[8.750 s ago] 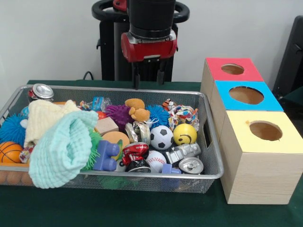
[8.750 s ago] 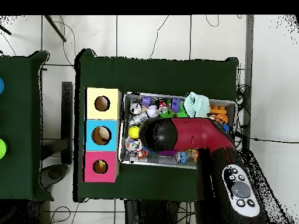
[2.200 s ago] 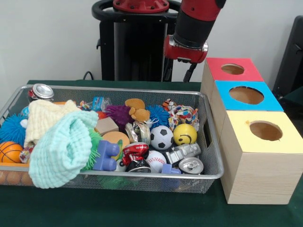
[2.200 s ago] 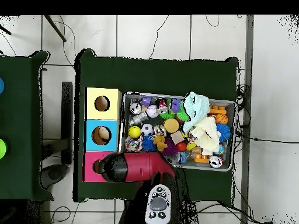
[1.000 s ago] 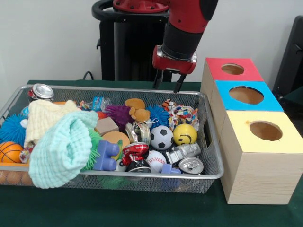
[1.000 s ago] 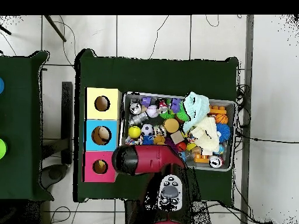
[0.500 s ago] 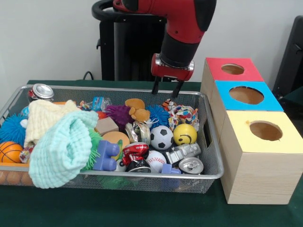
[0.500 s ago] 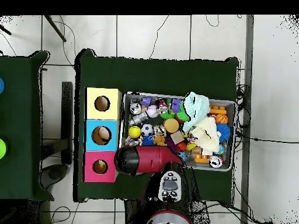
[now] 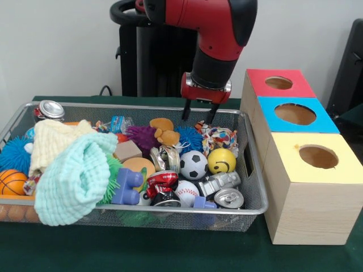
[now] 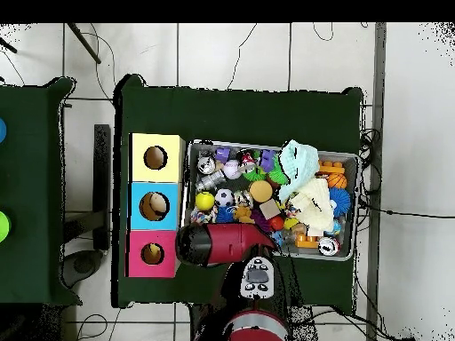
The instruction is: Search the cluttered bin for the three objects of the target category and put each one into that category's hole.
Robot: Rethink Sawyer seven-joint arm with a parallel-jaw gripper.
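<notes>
The arm (image 10: 227,244) is hiding the bin's (image 9: 252,205) near-base corner from overhead. The gripper (image 9: 197,116) is hanging over the bin's far edge, fingers (image 9: 185,111) spread, holding nothing. Three boxes (image 9: 311,187) are standing beside the bin; four balls are showing inside: soccer ball (image 9: 193,165), smiley ball (image 9: 221,161), baseball (image 9: 186,192), basketball (image 9: 11,182).

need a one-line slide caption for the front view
Open gripper hangs over the far edge of a toy-filled wire bin, beside three boxes with holes: red, blue, yellow.
</notes>
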